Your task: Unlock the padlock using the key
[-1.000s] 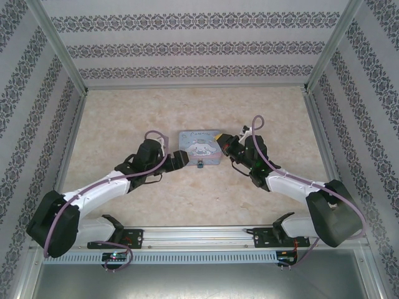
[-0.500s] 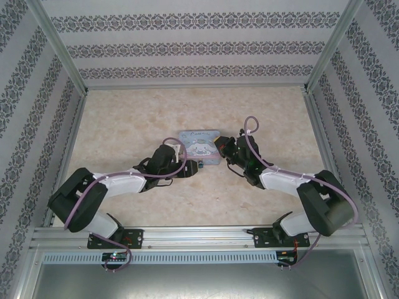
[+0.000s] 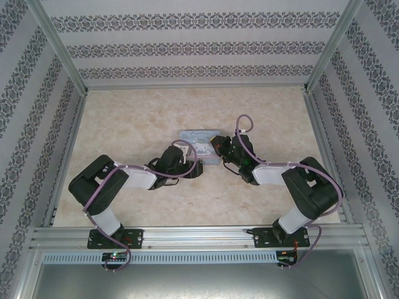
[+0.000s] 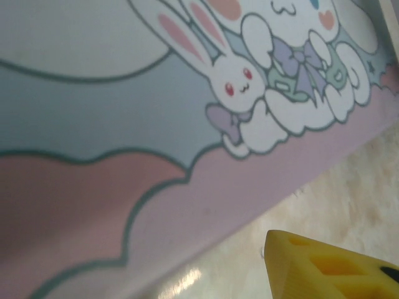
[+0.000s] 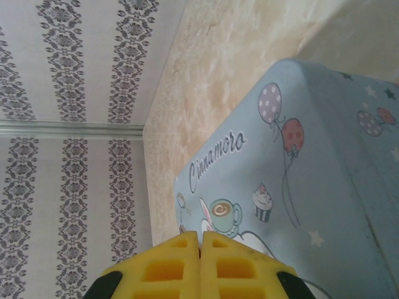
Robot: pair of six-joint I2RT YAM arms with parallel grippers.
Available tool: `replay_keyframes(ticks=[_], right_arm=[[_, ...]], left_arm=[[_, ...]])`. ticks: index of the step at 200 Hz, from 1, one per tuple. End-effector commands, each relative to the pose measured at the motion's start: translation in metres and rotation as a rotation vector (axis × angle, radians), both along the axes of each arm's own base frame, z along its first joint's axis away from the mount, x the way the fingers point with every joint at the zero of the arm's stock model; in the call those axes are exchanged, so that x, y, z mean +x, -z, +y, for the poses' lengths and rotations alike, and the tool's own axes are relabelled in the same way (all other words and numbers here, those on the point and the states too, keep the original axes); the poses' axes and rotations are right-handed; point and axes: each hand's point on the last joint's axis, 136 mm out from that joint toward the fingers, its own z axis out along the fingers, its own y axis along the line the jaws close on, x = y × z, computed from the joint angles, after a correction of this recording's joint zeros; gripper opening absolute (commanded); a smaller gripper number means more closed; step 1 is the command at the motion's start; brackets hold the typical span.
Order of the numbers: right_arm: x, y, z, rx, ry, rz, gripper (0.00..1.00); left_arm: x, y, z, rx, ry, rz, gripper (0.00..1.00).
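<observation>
Found right gripper (image 5: 200,244) at 3 o'clock of tin (image 3: 198,142), fingers (image 5: 165,271) pressed together; left gripper (image 3: 195,167) at 7 o'clock, fingers part open. Judged unlocking not yet started.

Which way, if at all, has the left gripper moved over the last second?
Yes. In the top view the left gripper has slid to the right along the near side of the tin, towards its middle.
</observation>
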Motion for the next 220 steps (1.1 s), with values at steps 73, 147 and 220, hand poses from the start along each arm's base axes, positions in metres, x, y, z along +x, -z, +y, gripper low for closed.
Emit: replay_keyframes(ticks=[73,147,220], right_arm=[[0.024,0.003,-0.009,0.075,0.007,-0.03,0.0],[0.024,0.005,-0.009,0.075,0.002,-0.03,0.0],[0.023,0.011,-0.011,0.07,0.012,-0.022,0.0]], left_arm=[[0.039,0.004,-0.008,0.111,0.0,-0.189,0.59],[0.042,0.002,-0.035,0.051,0.109,-0.209,0.59],[0.041,-0.027,-0.056,-0.162,0.101,-0.181,0.59]])
